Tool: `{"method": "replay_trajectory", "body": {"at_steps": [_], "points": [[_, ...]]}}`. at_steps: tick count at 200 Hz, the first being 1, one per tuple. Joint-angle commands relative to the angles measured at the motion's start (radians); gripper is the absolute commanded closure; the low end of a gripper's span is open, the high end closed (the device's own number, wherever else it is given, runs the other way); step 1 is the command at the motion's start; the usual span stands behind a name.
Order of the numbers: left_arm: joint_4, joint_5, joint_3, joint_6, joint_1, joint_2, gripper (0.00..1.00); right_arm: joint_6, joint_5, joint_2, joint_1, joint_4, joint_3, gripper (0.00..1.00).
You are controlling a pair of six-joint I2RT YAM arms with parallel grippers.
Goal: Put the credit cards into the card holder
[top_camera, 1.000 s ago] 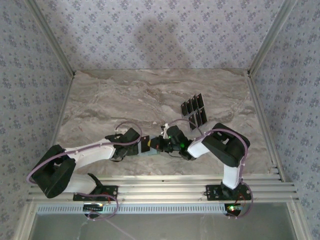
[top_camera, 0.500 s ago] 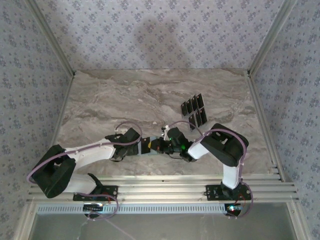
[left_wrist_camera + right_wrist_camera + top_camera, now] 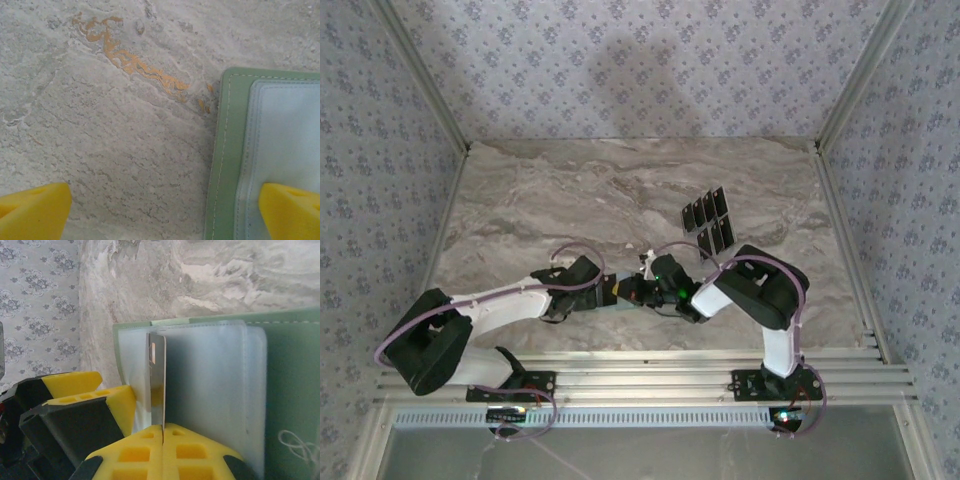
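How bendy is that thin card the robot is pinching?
Probably stiff: the card stands straight on edge from the right gripper, jaws shut on it, without drooping. Its glossy face suggests it could slip. Being so thin, it is likely light.

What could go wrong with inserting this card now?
The right fingers pinch the credit card only by its edge, upright at the clear sleeves of the card holder; it could twist or miss the slot.
Only one of the left fingers seems to press the holder; the other is over the marble table, so the holder may slide.
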Motion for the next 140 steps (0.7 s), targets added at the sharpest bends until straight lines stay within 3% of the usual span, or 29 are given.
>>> {"method": "replay_trajectory", "body": {"at_steps": [1,41,52,74,93,115,140], "points": [[-0.052,-0.006,-0.01,0.003,0.0,0.03,0.03,0.002,-0.003,0.031,0.014,-0.042,0.03,1.0],[-0.071,-0.006,0.023,0.006,0.0,0.008,0.02,-0.009,-0.006,0.014,0.012,-0.103,0.044,1.0],[-0.082,-0.008,0.041,0.009,0.002,-0.004,0.02,-0.024,-0.006,-0.007,0.007,-0.15,0.054,0.93],[-0.109,-0.013,0.075,0.017,0.014,-0.028,0.0,-0.076,0.0,-0.064,0.002,-0.293,0.087,0.67],[-0.121,-0.007,0.086,0.026,0.04,-0.053,0.0,-0.13,0.011,-0.11,0.0,-0.451,0.13,0.52],[-0.136,-0.004,0.09,0.034,0.074,-0.077,0.0,-0.18,0.027,-0.15,-0.002,-0.594,0.175,0.44],[-0.157,0.005,0.083,0.037,0.109,-0.106,0.0,-0.239,0.047,-0.18,-0.003,-0.745,0.236,0.42]]}}
